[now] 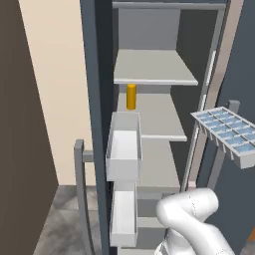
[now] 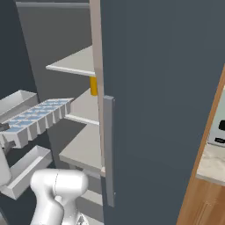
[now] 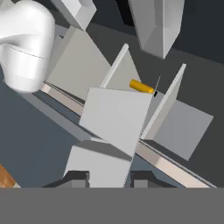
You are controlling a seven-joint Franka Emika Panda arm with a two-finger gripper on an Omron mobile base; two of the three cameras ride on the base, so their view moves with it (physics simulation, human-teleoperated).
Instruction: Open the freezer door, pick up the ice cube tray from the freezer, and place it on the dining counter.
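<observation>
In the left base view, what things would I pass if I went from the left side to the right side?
Grey door handle → white door bins → orange cylinder → ice cube tray.

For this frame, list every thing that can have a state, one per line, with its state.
freezer door: swung open.
ice cube tray: out of the freezer, held in the air, tilted.
gripper: shut on the ice cube tray.
orange cylinder: upright on a freezer shelf.
door bins: nothing visible inside.
</observation>
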